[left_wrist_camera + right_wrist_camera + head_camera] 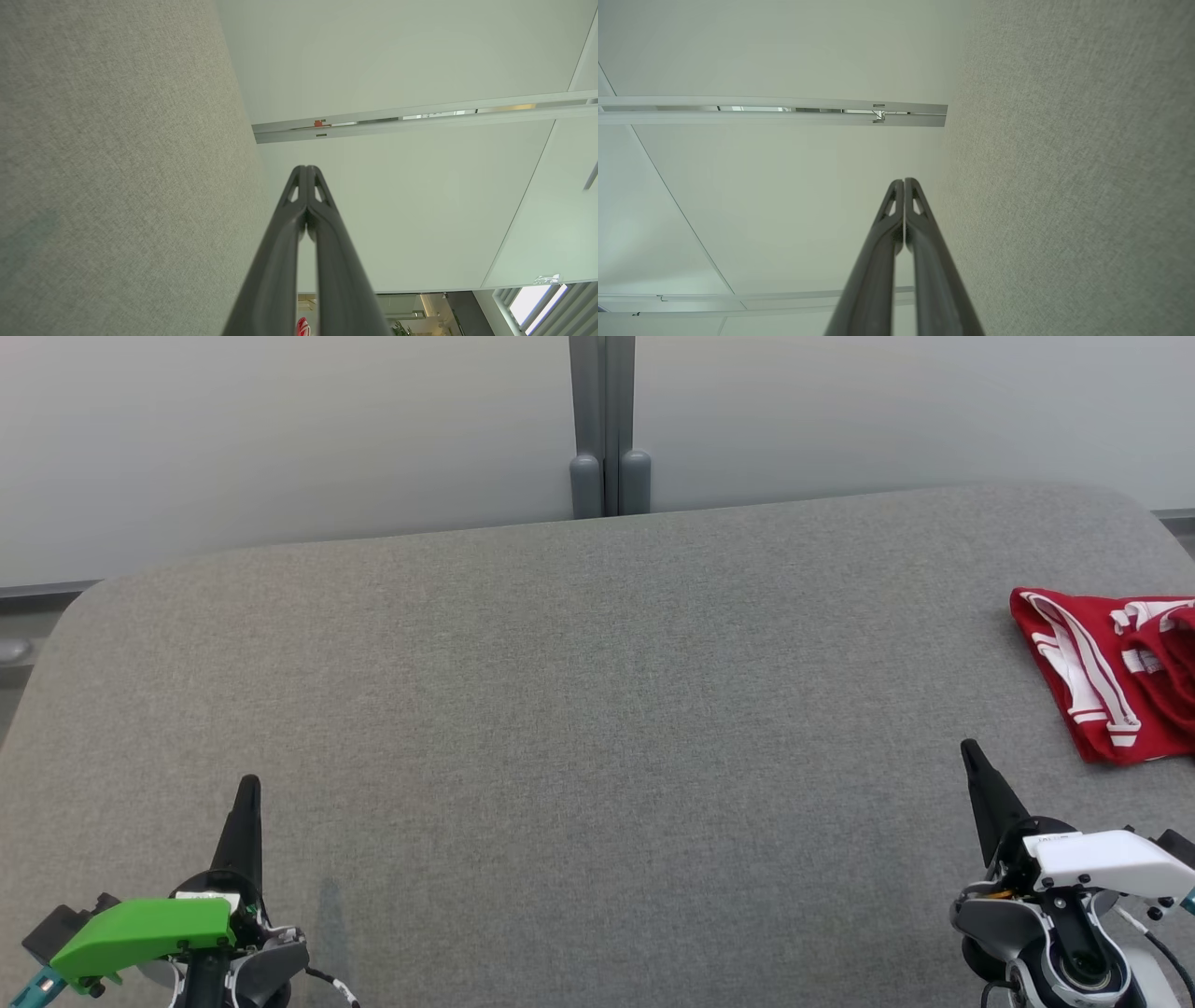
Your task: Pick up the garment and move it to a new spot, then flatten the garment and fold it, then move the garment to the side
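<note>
A folded red garment [1116, 677] lies at the grey desk's [579, 709] right edge; the left gripper [248, 786] and right gripper [969, 749] rest pinched together, empty.

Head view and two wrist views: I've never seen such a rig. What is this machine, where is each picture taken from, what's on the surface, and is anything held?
It is a two-armed robot. The wide picture comes from a camera on its head, looking down at a grey fabric-covered table. The left gripper sits at lower left, the right gripper at lower right. The other two pictures look from each wrist along that gripper's dark fingers. A red garment with white stripes lies at the table's right side, apart from both grippers. Both grippers are shut and hold nothing.
</note>
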Tool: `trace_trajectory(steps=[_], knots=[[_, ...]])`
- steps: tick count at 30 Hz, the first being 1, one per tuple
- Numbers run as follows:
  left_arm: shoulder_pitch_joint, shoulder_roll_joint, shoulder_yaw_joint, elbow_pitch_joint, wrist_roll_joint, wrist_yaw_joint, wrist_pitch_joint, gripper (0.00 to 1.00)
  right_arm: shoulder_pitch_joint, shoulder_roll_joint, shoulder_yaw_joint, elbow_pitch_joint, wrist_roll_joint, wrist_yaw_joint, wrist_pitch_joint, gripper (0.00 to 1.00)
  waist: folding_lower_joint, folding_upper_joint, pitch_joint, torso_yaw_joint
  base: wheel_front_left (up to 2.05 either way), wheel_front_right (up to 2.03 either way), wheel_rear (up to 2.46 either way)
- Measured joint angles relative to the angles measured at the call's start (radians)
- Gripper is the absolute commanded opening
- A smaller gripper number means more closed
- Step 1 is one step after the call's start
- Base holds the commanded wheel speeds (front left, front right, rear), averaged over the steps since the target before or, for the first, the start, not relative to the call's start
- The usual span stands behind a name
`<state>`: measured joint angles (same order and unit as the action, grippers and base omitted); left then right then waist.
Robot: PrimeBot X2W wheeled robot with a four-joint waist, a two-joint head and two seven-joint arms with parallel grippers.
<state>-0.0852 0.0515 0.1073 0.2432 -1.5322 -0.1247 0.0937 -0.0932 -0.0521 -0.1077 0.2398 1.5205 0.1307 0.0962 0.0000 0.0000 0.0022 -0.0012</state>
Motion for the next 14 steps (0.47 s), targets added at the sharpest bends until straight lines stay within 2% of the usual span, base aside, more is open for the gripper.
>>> trace_trajectory(steps=[14], knots=[[-0.019, -0.001, 0.006, 0.002, -0.079, -0.004, 0.021, 0.00, -0.012, 0.002, -0.006, 0.004, 0.089, 0.000, 0.018, 0.00, 0.0000, 0.0000, 0.001, 0.001, 0.00, 0.00, 0.00]])
